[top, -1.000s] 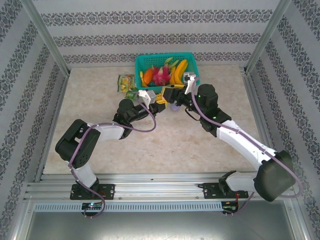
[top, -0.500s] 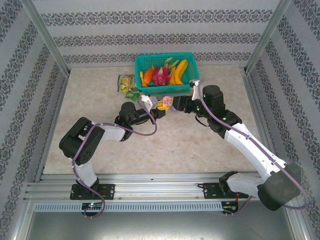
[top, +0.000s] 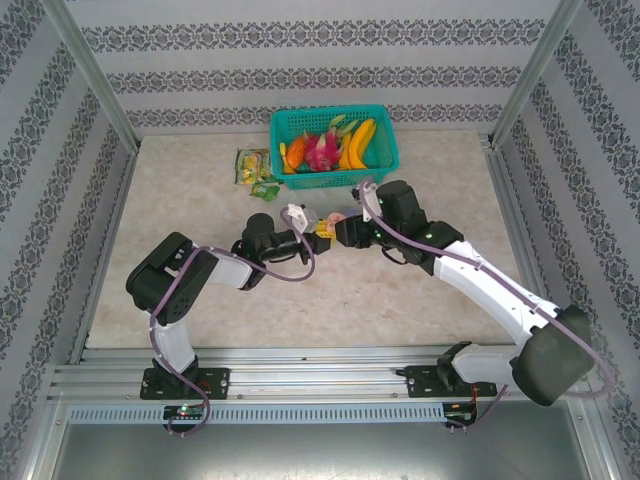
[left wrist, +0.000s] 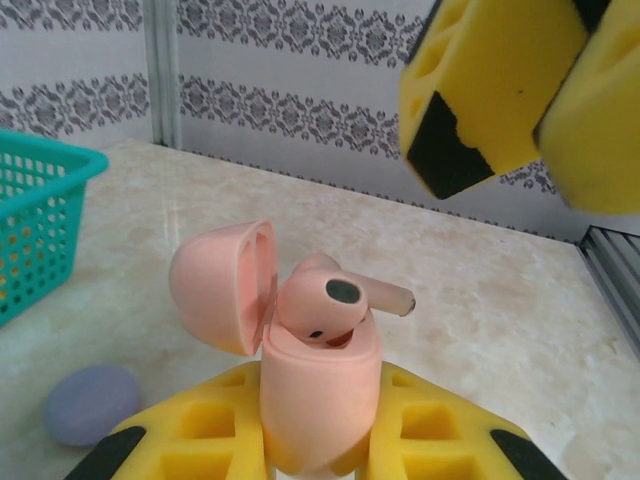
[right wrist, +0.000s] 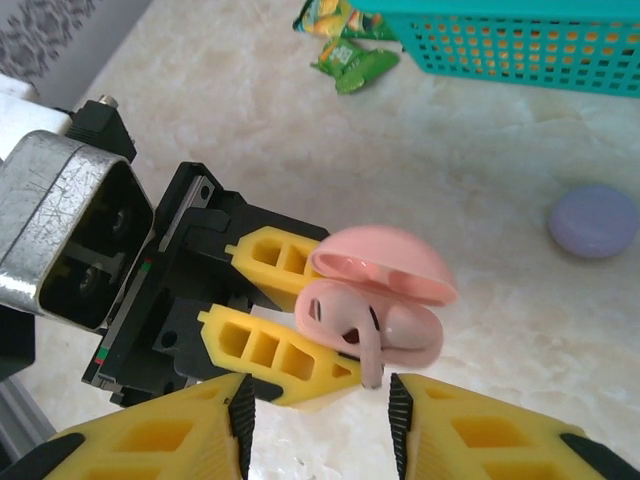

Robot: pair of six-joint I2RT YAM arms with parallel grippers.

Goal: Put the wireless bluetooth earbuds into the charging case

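Earbud [left wrist: 325, 300]: lying crooked atop open pink charging case [left wrist: 320, 400], clamped in left pincer [right wrist: 310, 310]. Right pincer [right wrist: 318, 415] just arriving, earbud directly ahead, jaws apart and done narrowing; reopening looking imminent.

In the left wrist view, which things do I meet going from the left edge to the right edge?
Teal plastic mesh basket → lilac round case → open pink charging case holding a pink earbud → right gripper with yellow jaws.
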